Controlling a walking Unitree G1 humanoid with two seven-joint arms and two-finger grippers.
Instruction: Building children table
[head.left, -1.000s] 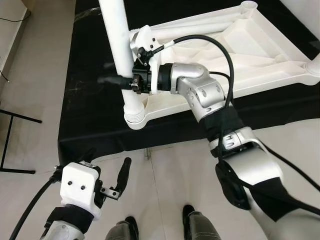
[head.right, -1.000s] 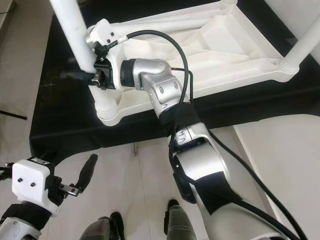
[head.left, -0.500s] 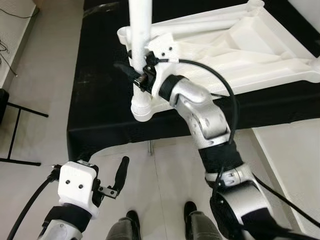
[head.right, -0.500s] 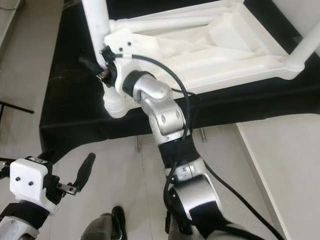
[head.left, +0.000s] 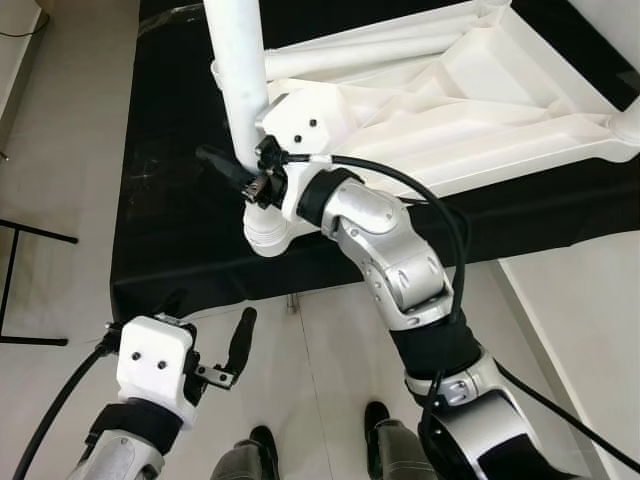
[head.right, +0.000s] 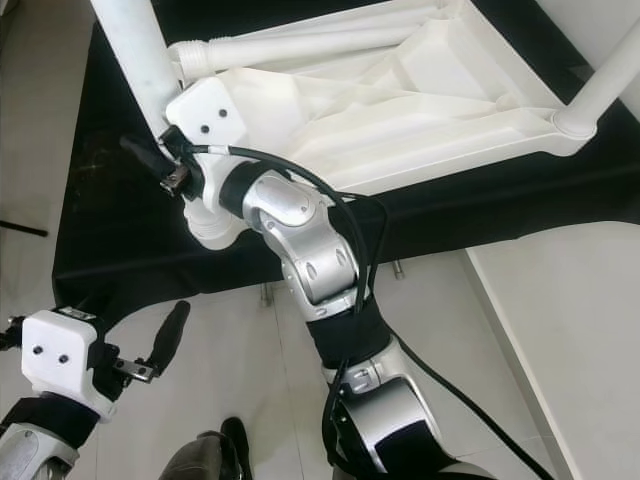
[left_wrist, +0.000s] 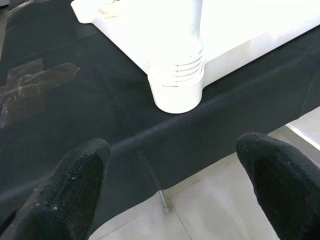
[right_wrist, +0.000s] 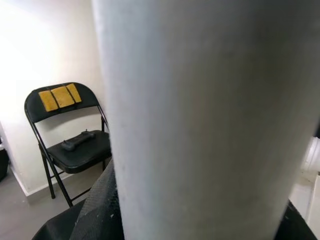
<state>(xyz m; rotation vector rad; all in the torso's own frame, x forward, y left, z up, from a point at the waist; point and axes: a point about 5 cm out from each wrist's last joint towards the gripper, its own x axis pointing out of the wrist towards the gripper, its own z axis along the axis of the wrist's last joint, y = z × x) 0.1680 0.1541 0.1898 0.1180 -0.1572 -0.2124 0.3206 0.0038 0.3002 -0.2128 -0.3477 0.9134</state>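
Observation:
A white plastic children's table (head.left: 470, 120) lies upside down on a black-covered platform (head.left: 170, 200). A white leg (head.left: 237, 80) stands upright in the near-left corner socket (head.left: 265, 225). My right gripper (head.left: 243, 172) is shut on that leg just above the socket; in the right wrist view the leg (right_wrist: 210, 120) sits between the fingers. My left gripper (head.left: 208, 322) hangs open higher than the platform top, in front of the platform edge; its wrist view looks at the socket (left_wrist: 177, 87) from between its fingers (left_wrist: 75, 185).
Another white leg (head.right: 600, 85) stands in the table's right corner, and a loose leg (head.left: 370, 55) lies across the far rim. A black metal stand (head.left: 30, 240) is on the floor at left. A black folding chair (right_wrist: 70, 140) stands by a wall.
My right wrist has turned around the leg while staying shut on it, and the forearm has swung nearer. The head view has shifted. The left gripper has stayed put.

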